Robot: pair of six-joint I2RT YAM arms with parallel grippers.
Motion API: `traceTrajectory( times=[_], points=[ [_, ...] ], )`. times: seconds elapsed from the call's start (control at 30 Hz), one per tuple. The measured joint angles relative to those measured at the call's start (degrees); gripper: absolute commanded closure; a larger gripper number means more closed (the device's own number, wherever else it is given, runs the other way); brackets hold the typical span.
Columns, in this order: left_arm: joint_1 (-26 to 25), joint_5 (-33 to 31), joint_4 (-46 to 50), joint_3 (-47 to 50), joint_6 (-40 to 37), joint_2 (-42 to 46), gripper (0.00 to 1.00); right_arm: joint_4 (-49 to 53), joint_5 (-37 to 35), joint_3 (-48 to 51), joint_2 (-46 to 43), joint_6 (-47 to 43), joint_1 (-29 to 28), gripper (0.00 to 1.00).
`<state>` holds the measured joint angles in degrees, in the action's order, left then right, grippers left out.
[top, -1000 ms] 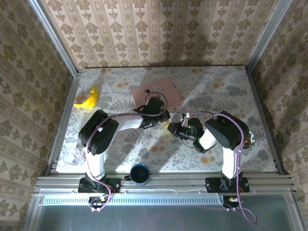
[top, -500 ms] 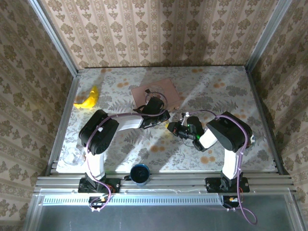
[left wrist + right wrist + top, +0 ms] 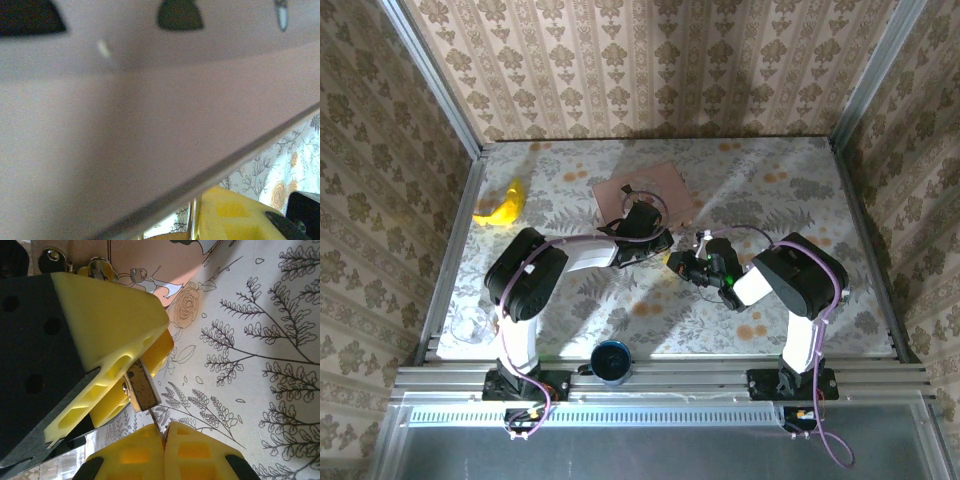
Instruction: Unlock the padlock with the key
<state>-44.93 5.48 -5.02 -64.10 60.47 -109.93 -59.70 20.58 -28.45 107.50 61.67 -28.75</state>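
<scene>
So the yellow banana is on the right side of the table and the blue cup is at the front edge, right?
Not quite. The top external view shows the yellow banana on the left side of the table. The blue cup is at the front edge, as you said.
</scene>
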Motion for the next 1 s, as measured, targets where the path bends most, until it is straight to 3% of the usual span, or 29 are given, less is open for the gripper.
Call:
traceTrajectory(
  times=[0.53,1.0],
  points=[
    [-0.1,-0.5,-1.9,0.2,0.9,-0.3,1.0,16.1,-2.4,-4.8,-5.2,-7.0,0.0,0.99],
    [-0.1,0.8,-2.8,0.5,2.0,-0.4,1.0,22.5,-4.5,-5.4,-8.0,-10.1,0.0,0.7]
  ],
)
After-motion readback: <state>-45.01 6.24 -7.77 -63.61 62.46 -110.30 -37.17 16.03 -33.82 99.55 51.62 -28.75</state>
